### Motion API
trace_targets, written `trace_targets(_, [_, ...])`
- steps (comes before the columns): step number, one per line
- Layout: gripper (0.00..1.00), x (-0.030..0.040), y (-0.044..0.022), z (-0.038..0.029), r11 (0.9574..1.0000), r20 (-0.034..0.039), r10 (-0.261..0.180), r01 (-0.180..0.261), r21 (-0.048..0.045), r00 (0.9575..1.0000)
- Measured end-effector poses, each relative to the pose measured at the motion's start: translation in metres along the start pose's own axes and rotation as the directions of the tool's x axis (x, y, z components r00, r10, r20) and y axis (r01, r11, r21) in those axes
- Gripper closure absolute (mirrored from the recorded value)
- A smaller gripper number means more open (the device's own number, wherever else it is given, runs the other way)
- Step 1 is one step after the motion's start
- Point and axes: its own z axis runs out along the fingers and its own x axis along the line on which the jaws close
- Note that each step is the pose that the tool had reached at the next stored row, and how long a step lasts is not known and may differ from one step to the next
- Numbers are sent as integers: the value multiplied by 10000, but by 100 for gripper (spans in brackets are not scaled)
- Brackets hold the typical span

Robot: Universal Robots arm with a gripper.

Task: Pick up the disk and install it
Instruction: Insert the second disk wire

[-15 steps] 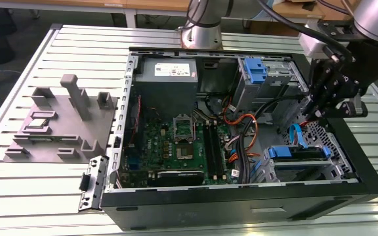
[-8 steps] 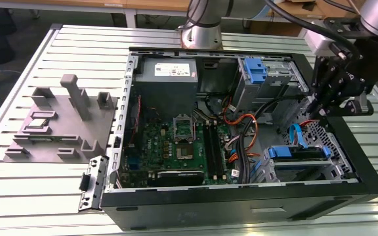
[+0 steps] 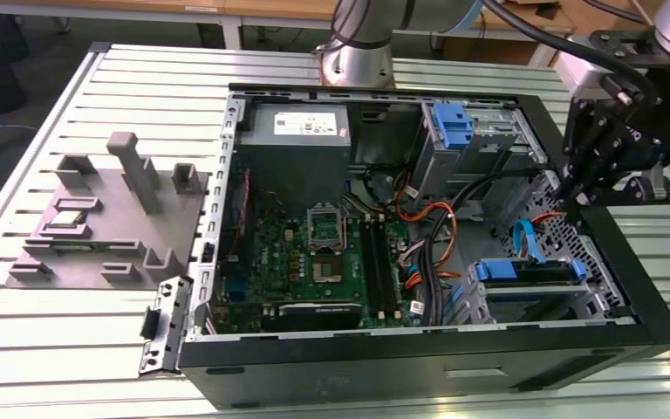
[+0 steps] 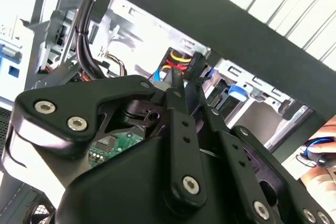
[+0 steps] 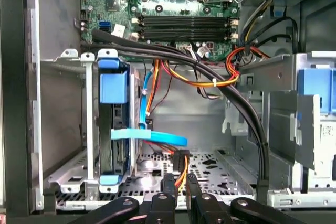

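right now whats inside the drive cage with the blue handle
A silver-metal disk with blue plastic rails stands seated in the grey metal drive cage. Its inner end and connectors are hidden behind the cage wall.

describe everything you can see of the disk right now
The disk stands on edge in a slot of the metal drive cage inside the open computer case, at the corner on the exterior view's right. Blue plastic rails frame it, with a broad blue tab at one end and a smaller one at the other; its dark narrow side shows between them. A light-blue flat cable crosses in front of it. The gripper hangs beside it, apart from it, holding a black power connector.
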Motion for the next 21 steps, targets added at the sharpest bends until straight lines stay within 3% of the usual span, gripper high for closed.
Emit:
trace_targets(11, [77,-25,-159,22,10000,-18,0,0,-10,10000])
trace_targets(21, [77,-27,-162,77,10000,-127,-5,4,-38,9999])
